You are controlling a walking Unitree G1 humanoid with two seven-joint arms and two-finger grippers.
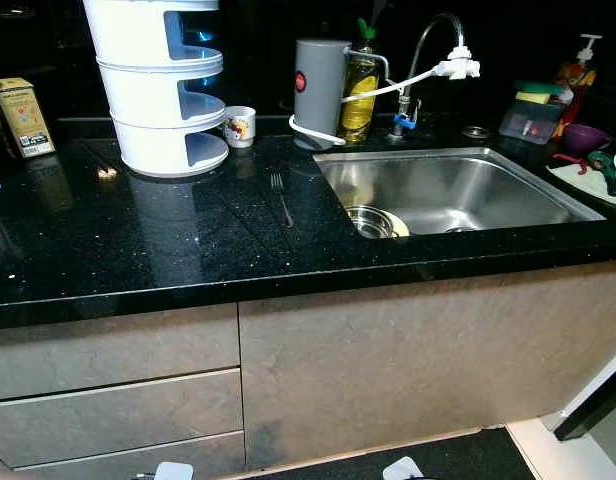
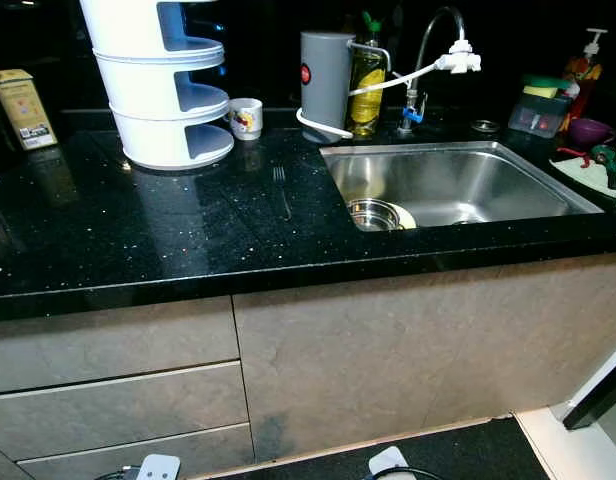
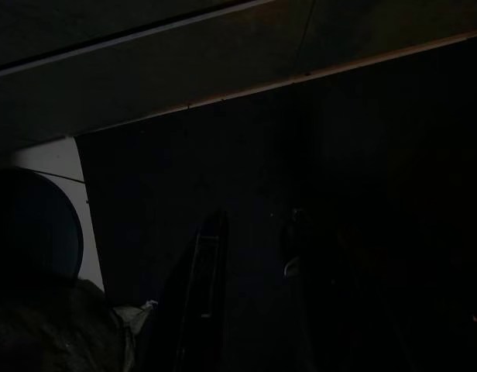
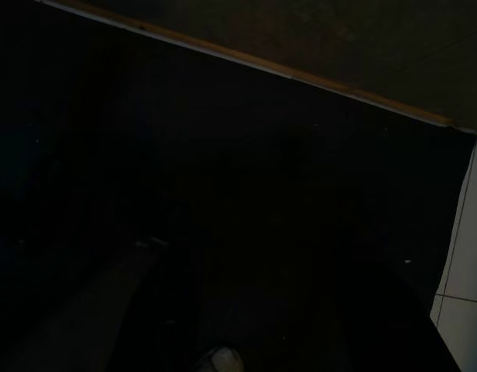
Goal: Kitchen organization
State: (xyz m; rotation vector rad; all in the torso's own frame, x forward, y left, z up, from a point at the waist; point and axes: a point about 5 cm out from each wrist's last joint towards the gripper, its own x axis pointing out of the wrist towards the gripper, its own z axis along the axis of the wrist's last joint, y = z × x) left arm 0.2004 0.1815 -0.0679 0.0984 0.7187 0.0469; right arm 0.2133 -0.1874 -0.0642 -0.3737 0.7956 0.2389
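A fork (image 1: 279, 195) lies on the black speckled counter (image 1: 138, 240), just left of the steel sink (image 1: 458, 153). A small steel bowl (image 1: 369, 221) sits in the sink's near left corner, on something pale. A white tiered rack (image 1: 163, 90) stands at the back left with a small printed mug (image 1: 239, 126) beside it. Both arms hang low by the cabinet. In the dark left wrist view my left gripper (image 3: 250, 287) is faintly seen with its two fingers apart over a dark floor mat. The right wrist view shows dark floor and a cabinet base.
A grey canister (image 1: 319, 90), an oil bottle (image 1: 359, 95) and the faucet (image 1: 428, 50) with a white hose stand behind the sink. A yellow tin (image 1: 21, 117) is at far left. A sponge tub (image 1: 533, 115), purple bowl (image 1: 584, 136) and soap pump (image 1: 578, 70) crowd the right. Drawers (image 1: 108, 400) lie below.
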